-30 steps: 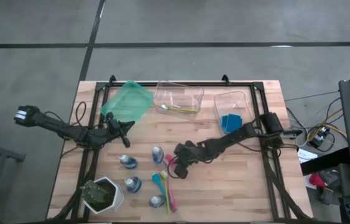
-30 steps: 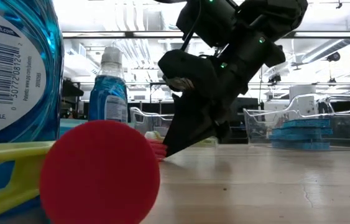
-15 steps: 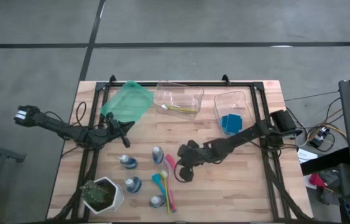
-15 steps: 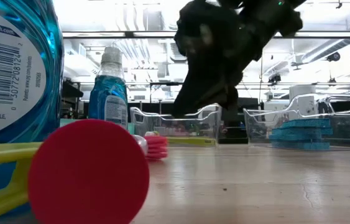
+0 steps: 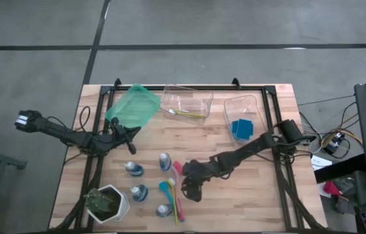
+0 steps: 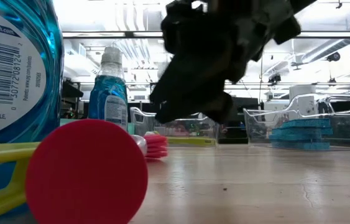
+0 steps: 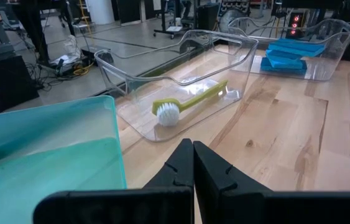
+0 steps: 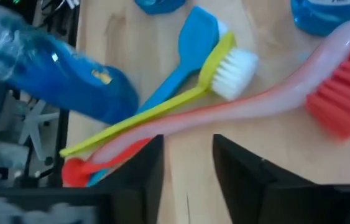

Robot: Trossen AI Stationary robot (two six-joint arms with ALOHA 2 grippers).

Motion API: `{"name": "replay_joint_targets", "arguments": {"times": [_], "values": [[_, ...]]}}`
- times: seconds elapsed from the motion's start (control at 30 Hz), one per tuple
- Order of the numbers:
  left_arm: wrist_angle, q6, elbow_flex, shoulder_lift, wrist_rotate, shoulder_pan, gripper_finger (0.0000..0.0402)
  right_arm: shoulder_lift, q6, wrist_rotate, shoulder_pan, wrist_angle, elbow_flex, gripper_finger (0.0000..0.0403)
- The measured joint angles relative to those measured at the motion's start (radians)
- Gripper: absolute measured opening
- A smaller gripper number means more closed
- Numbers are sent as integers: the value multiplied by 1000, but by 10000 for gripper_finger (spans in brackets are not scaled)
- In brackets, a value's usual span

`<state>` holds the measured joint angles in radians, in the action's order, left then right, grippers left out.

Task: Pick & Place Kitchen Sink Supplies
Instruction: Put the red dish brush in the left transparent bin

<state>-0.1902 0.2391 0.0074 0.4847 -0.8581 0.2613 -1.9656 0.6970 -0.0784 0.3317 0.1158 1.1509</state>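
Three long-handled brushes lie crossed on the table at front centre: a pink one [image 8: 237,112] with a red bristle head [image 5: 177,168], a yellow-green one [image 8: 215,71] and a teal one [image 8: 187,53]. Several small bottles of blue liquid [image 5: 164,160] stand around them, and one shows beside the handles in the right wrist view [image 8: 56,78]. My right gripper [image 5: 188,191] is open and hangs just above the brush handles [image 8: 187,168], touching nothing; it is clear of the table in the low view [image 6: 190,109]. My left gripper [image 5: 129,132] is shut and empty [image 7: 193,165] near the green bin [image 5: 132,106].
A clear bin [image 5: 186,102] at the back holds a yellow-green brush [image 7: 190,102]. A second clear bin [image 5: 242,116] at back right holds blue sponges [image 6: 302,132]. A white pot with a green plant [image 5: 108,203] stands at front left. Bare wood lies right of the brushes.
My right gripper has risen off the pink brush's bristle head and gone toward the table's near edge, so that it now hangs over the handles. The pink brush's red handle end has shifted a little sideways on the table.
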Motion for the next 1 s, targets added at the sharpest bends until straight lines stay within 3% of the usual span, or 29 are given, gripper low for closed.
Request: {"name": "replay_joint_targets", "arguments": {"times": [0.23,0.63,0.83,1.0], "values": [[6,0,0,0,0,0,0,-29,37,-1,-27,-8,52,195],[8,0,0,0,0,0,0,-34,162,61,-48,-84,51,198],[9,0,0,0,0,0,0,-34,14,83,-30,-36,51,198],[9,0,0,0,0,0,0,-34,-221,79,-18,1,51,182]]}}
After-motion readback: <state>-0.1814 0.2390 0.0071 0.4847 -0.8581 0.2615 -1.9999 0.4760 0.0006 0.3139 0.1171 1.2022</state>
